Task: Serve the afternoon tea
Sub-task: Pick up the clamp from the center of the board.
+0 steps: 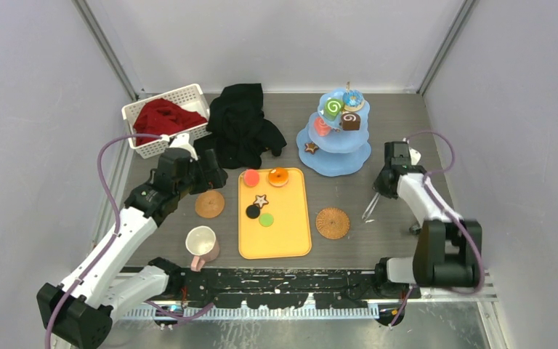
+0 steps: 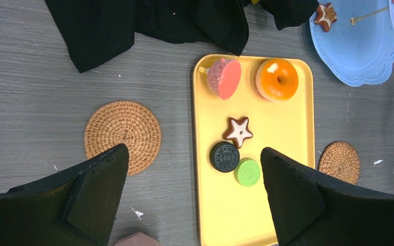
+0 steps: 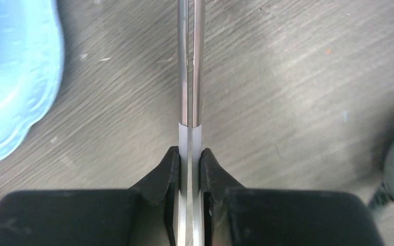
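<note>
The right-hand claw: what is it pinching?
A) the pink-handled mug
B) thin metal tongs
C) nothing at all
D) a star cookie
B: in the right wrist view, the right gripper is clamped on the metal tongs, whose two thin blades are pressed together above the table.

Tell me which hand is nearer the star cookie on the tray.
Left. The left hand hovers just left of the tray, near the star cookie; right hand, shut on tongs, is beyond the tray's right side.

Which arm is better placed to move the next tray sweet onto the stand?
Probably right: its end effector is shut on tongs, beside the stand. The left end effector hangs open just left of the tray.
</note>
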